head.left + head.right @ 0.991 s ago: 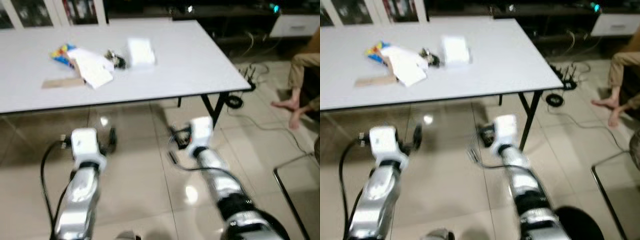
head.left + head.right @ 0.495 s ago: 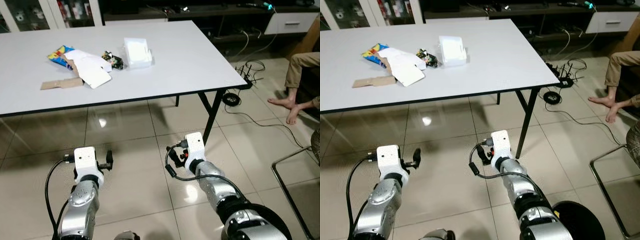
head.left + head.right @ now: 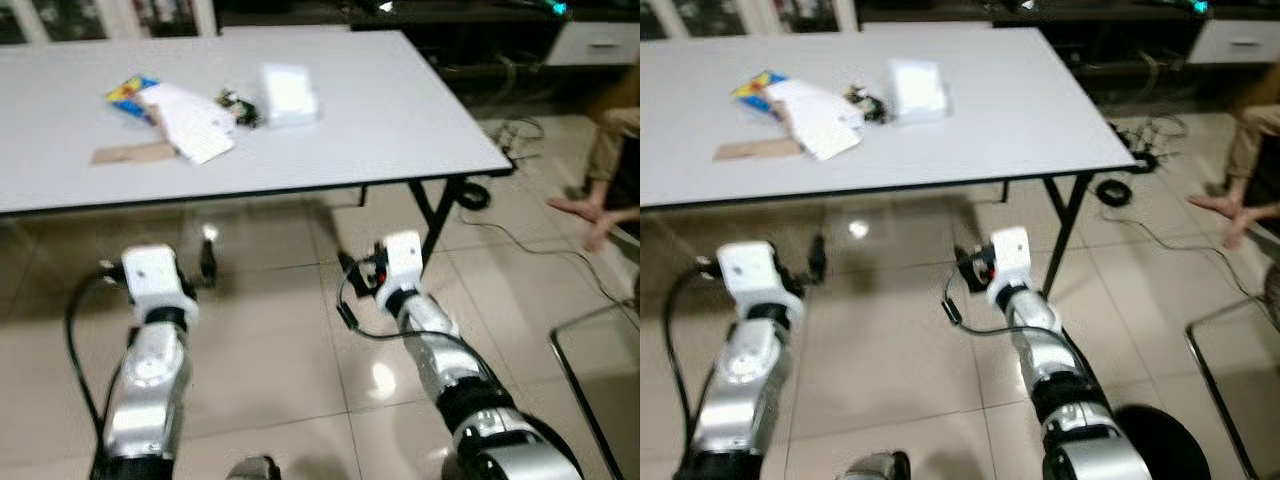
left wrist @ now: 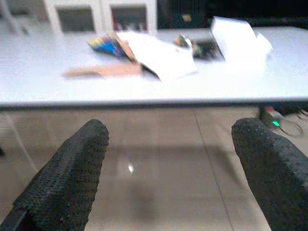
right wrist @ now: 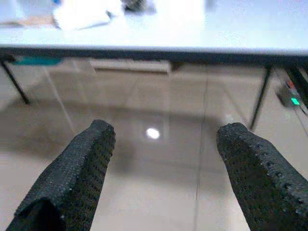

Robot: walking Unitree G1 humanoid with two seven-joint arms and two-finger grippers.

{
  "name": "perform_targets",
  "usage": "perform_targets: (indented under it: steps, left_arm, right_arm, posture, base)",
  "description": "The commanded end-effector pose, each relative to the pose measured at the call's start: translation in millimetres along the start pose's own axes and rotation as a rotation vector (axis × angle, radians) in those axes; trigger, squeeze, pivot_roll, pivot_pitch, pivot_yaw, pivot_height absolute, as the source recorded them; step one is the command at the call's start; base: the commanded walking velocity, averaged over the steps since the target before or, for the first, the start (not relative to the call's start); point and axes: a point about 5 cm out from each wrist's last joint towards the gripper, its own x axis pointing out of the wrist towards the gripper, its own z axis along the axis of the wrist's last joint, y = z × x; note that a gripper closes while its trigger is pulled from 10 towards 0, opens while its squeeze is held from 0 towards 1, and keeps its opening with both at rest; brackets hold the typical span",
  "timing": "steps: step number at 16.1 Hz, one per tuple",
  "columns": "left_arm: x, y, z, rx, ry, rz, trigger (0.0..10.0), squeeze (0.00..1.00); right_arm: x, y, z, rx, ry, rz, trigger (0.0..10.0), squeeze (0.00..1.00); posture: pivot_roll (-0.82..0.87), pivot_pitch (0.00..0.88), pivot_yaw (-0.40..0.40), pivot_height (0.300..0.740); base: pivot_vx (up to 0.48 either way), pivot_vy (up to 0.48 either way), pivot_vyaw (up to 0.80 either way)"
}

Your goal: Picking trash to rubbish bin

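A long white rectangular table (image 3: pixel 400 120) on black legs stands on a glossy beige tiled floor (image 3: pixel 270 330). The trash lies grouped near the middle of the table: a brightly coloured snack wrapper in blue, yellow and red (image 3: pixel 130 90), a white folded sheet of paper (image 3: pixel 195 125) partly over it, a flat brown strip of cardboard (image 3: pixel 130 154) just beside the paper on the near side, a small dark crumpled wrapper (image 3: pixel 240 105), and a white rectangular box (image 3: pixel 290 94) next to that (the head views are a little blurred, so finer detail is not readable).

Both silver arms are held low in front of the table, above the floor and short of the table's near edge. The left gripper (image 4: pixel 168 163) points towards the table; in its wrist view its two black textured fingers (image 4: pixel 72 168) stand wide apart with nothing between them, and the pile of trash shows beyond them on the tabletop. The right gripper (image 5: pixel 163 178) is likewise spread wide and empty, its fingers (image 5: pixel 77 173) framing bare tile and the table's underside, with a black table leg (image 5: pixel 260 96) ahead.

Off to the right, black cables (image 3: pixel 500 140) trail on the floor beside the table, a person's bare feet and trouser leg (image 3: pixel 600 180) are at the edge of the view, and a thin dark metal frame (image 3: pixel 580 360) stands on the tiles nearer the robot.
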Motion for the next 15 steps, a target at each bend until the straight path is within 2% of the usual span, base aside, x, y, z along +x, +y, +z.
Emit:
perform_targets:
  steps: [1, 7, 12, 15]
  left_arm:
    - [4.8, -2.5, 16.6, 0.000, -0.063, -0.002, 10.0, 0.00]
    - [5.0, -1.5, 18.8, -0.028, -0.047, 0.004, 10.0, 0.00]
    - [5.4, 2.7, 19.0, -0.062, -0.020, 0.007, 10.0, 0.00]
    - [6.1, 3.3, 19.6, -0.075, -0.015, 0.002, 10.0, 0.00]
  right_arm:
    - [2.4, -4.8, 14.1, 0.014, -0.060, -0.020, 10.0, 0.00]
    - [5.6, -3.3, 42.1, -0.018, -0.164, -0.001, 10.0, 0.00]
    - [3.8, -0.3, 42.1, -0.002, -0.167, -0.006, 10.0, 0.00]
    - [3.2, -0.7, 43.2, -0.002, -0.172, -0.011, 10.0, 0.00]
  posture:
    - [-0.01, 0.075, 0.014, 0.740]
    - [-0.01, 0.075, 0.014, 0.740]
    - [-0.01, 0.076, 0.011, 0.740]
    - [-0.01, 0.080, 0.011, 0.740]
  base:
    - [0.000, 0.000, 0.80]
    - [0.000, 0.000, 0.80]
    - [0.000, 0.000, 0.00]
    - [0.281, 0.000, 0.00]
